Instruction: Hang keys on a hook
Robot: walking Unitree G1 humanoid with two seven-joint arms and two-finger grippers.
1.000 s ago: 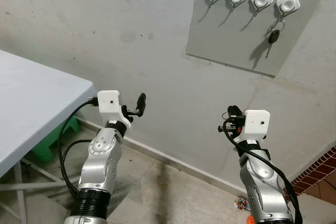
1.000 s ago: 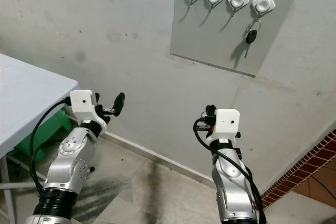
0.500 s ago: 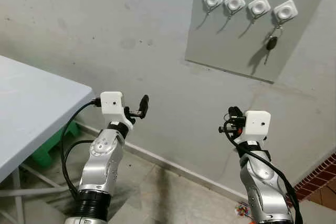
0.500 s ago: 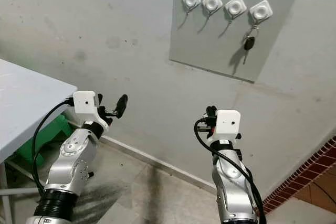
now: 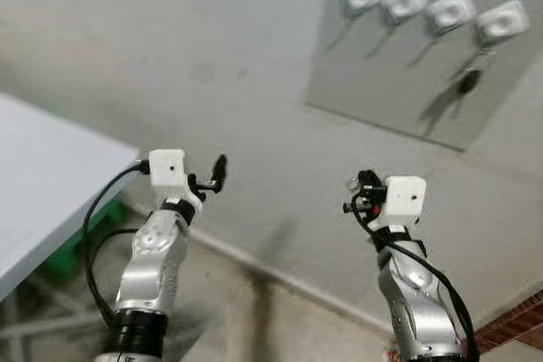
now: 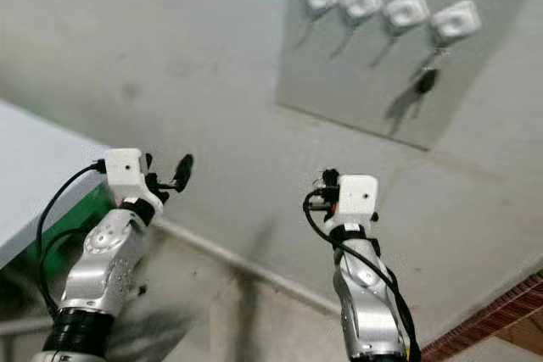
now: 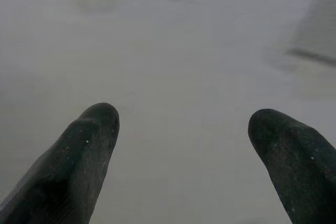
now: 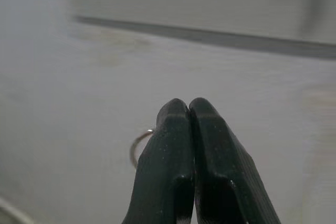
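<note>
While the left gripper point(image 7: 181, 129) gapes empty, right gripper point(image 8: 189, 109) fingers pinch a key ring point(image 8: 138, 145), both arms raised.

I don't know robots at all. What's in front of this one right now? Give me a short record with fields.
Wall board: grey panel with four white hooks in a row
Hung already: a dark key under the hook farthest to the robot's right
Left gripper: fingers apart, nothing between them, facing the wall
Right gripper: fingers pressed together on a metal key ring
Table: pale top, at the robot's left
Picture quality: blurred
</note>
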